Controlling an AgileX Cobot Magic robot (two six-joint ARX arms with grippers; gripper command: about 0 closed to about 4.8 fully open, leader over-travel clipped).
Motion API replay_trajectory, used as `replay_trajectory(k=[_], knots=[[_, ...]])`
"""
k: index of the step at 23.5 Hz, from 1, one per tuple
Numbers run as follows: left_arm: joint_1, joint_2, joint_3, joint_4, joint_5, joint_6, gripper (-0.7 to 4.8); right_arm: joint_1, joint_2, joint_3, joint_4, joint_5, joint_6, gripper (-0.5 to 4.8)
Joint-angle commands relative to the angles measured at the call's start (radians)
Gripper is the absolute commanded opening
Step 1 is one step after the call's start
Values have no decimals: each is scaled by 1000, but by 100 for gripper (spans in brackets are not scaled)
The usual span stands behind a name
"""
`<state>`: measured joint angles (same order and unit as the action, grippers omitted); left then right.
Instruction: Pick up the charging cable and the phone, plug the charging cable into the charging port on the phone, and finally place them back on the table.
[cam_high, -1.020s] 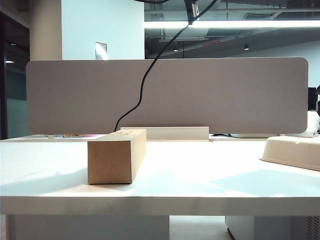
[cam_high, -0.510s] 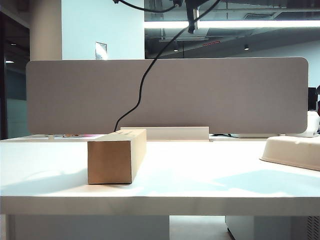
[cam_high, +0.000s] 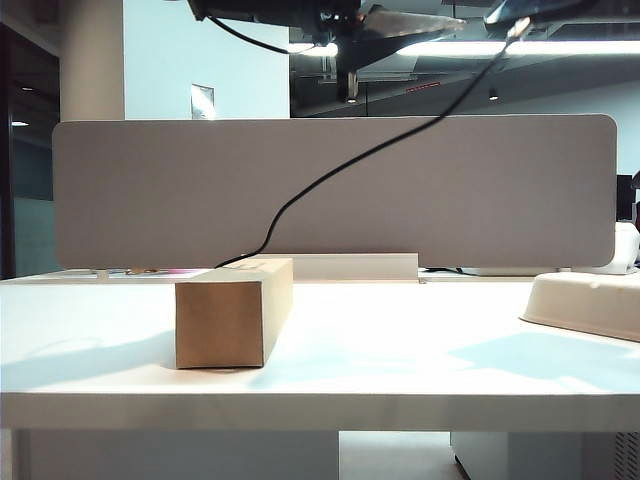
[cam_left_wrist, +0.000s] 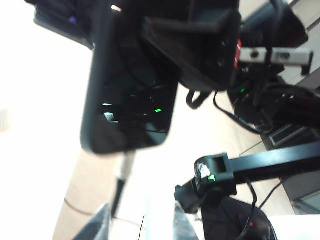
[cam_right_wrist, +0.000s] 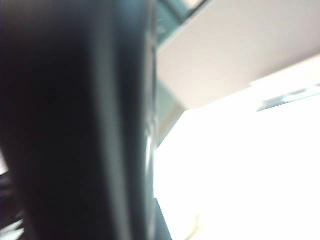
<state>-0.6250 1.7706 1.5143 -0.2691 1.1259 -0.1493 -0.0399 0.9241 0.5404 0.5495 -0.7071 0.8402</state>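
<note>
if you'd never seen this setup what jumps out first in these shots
A long thin black charging cable sweeps from the upper right of the exterior view, across the grey fabric divider panel, to behind the brown cardboard box on the white table. In the left wrist view, the dark glossy phone hangs plugged in above the open left gripper. The right gripper, shut on it, is blocked from view.

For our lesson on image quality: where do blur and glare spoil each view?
Exterior view: sharp, but the ceiling strip light glares and the wide white table washes out. Left wrist view: glare behind the open left gripper; the flat dark glossy phone, clamped by the right gripper, reads clearly. Right wrist view: phone a dark blur.
</note>
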Motion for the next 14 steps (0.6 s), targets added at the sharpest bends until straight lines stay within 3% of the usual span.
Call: replay_trajectory(k=[1, 2, 3, 6, 10, 14], knots=[[26, -6, 5, -105, -16, 66, 115, 0, -4, 8, -103, 155, -42, -6], [38, -7, 5, -146, -40, 74, 28, 0, -2, 8, -187, 217, -69, -6], [47, -10, 5, -184, -96, 71, -6, 0, 13, 8, -245, 245, -94, -6], [47, -20, 5, -242, -226, 75, -6, 0, 82, 8, -279, 264, -105, -6], [46, -36, 5, -300, -315, 159, -6, -1, 201, 8, -278, 290, -105, -6], [46, -59, 5, -375, -479, 238, -6, -2, 309, 8, -248, 298, -105, -6]])
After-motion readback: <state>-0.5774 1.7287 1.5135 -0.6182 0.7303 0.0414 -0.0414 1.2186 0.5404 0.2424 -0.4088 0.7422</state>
